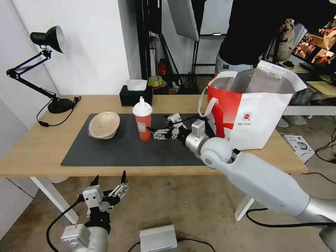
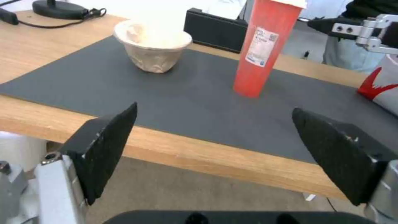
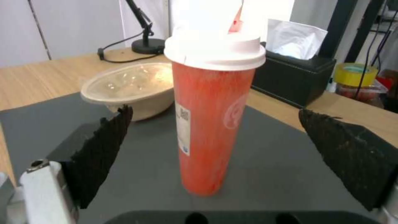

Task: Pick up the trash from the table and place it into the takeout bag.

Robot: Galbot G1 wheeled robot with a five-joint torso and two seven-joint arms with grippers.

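One red cup (image 1: 142,120) upright on the worktop (image 1: 42,147) mat — just ahead of the right pincer (image 1: 154,133), spread open, not touching.

white-grey arms, silver wrist joints, black cables; each tool metal-framed, textured black pads.

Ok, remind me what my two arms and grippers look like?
Both arms are smooth light-grey shells ending in silver metal wrist blocks. The right gripper and left gripper have silver linkages, black wedge-shaped textured fingertips, and a black cable loops beside the left wrist.
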